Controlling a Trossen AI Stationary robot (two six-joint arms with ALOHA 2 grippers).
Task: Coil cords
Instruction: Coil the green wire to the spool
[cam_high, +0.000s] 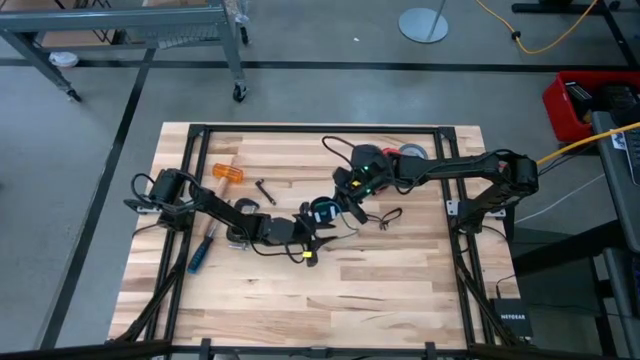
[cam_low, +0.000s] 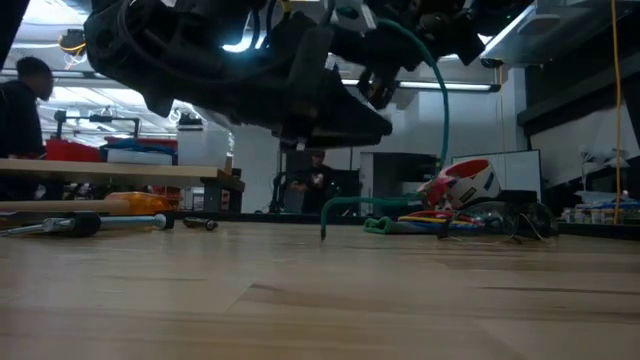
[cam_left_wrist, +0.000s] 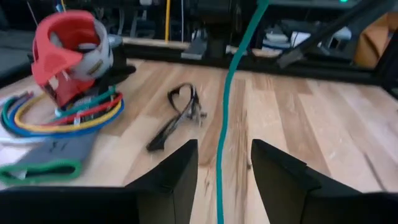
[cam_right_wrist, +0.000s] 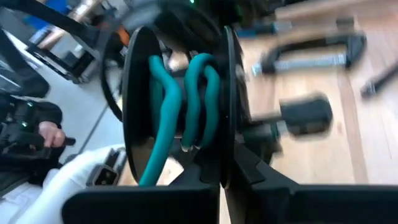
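Observation:
The teal-green cord (cam_right_wrist: 163, 118) is wound on a black spool in my right gripper (cam_right_wrist: 221, 155), which is shut on it above the table's middle (cam_high: 345, 198). From there the cord arcs down (cam_low: 443, 110) and a stretch of it lies on the table (cam_low: 345, 203). My left gripper (cam_left_wrist: 224, 168) is open, close to the right gripper (cam_high: 312, 243). The cord (cam_left_wrist: 229, 106) runs between its fingers; I cannot tell whether they touch it. The thin black cord (cam_left_wrist: 180, 112) lies loose on the wood (cam_high: 385, 215). My right gripper pinches the black spool of teal cord (cam_right_wrist: 198, 93) between its two fingers. The loops stand side by side between the spool's two discs. The spool is lifted clear of the table, and the rest of the cord hangs from it down to the wood.
A red and grey tape roll (cam_left_wrist: 68, 50) and a bunch of coloured wires (cam_left_wrist: 62, 118) lie at the far right (cam_high: 405, 155). An orange-handled tool (cam_high: 227, 172), a blue screwdriver (cam_high: 200, 255), a clamp (cam_right_wrist: 311, 59) and a small bolt (cam_high: 265, 190) lie on the left. People stand beyond the table (cam_low: 20, 110).

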